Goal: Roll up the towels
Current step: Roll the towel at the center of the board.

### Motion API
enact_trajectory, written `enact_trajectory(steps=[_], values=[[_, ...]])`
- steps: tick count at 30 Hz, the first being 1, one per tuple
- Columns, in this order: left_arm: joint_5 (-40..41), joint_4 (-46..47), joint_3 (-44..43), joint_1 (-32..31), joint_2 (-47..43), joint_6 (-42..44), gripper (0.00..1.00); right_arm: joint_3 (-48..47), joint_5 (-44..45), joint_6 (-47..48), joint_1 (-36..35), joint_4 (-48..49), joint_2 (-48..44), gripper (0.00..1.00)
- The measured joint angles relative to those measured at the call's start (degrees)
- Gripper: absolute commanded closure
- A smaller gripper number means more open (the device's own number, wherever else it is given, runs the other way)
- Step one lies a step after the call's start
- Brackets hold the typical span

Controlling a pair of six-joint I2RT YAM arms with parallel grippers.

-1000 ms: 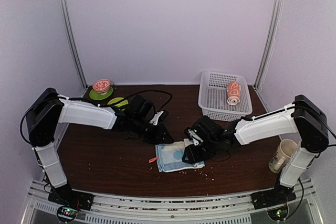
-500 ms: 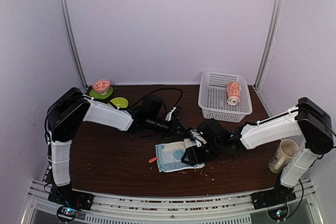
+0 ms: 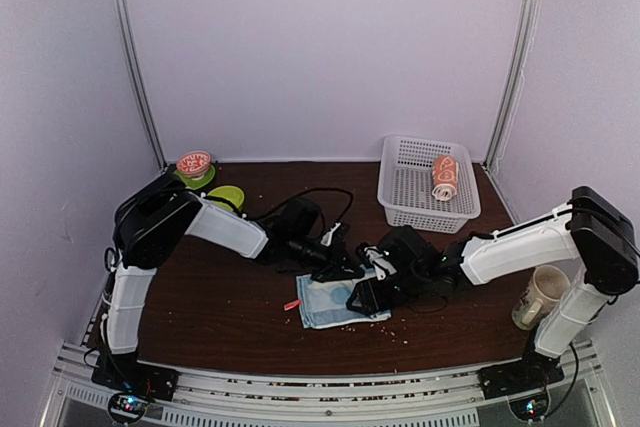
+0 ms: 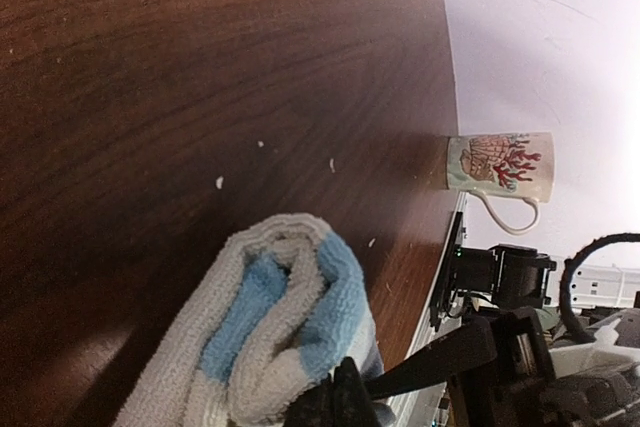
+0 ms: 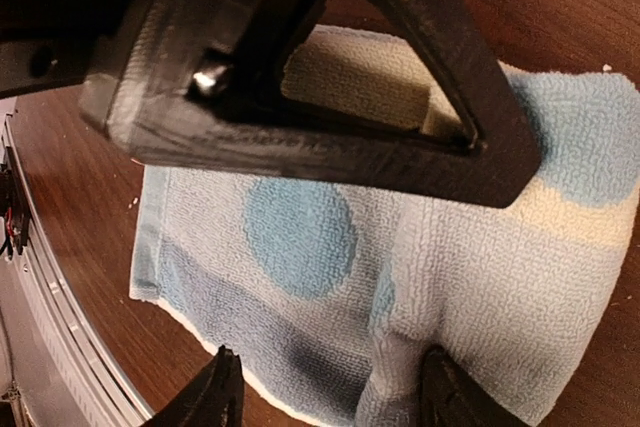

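The light-blue towel (image 3: pixel 330 302) with blue dots lies partly folded on the dark table, near the front middle. My left gripper (image 3: pixel 345 269) is shut on the towel's far edge; in the left wrist view a bunched fold (image 4: pixel 270 327) rises right in front of its closed fingertips (image 4: pixel 345 399). My right gripper (image 3: pixel 368 293) hangs open over the towel's right part, its fingers (image 5: pixel 218 392) straddling the cloth (image 5: pixel 300 237), one of them pressed into a ridge. The orange towel (image 3: pixel 444 177) lies rolled in the white basket.
A white basket (image 3: pixel 405 192) stands at the back right. A printed mug (image 3: pixel 540 295) sits by the right arm's base. Green dishes and a red-patterned bowl (image 3: pixel 194 165) are at the back left. A small red piece (image 3: pixel 291 304) and crumbs lie by the towel.
My left arm has swung right to the blue towel and shut on its far edge. The right gripper has opened wider over the cloth.
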State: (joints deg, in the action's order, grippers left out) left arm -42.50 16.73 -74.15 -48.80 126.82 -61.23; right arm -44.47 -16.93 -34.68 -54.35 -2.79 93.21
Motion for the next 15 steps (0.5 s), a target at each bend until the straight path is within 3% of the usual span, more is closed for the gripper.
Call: enact_trajectory(steps=[9, 15], values=[[0.28, -1.62, -1.77, -0.02, 2.43, 0.83, 1.0, 0.09, -0.2, 0.07, 0.55, -6.19, -7.43, 0.33], [0.33, -1.16, -1.27, -0.02, 2.4, 0.94, 1.0, 4.96, -0.26, -4.09, 6.88, -3.78, -15.69, 0.36]])
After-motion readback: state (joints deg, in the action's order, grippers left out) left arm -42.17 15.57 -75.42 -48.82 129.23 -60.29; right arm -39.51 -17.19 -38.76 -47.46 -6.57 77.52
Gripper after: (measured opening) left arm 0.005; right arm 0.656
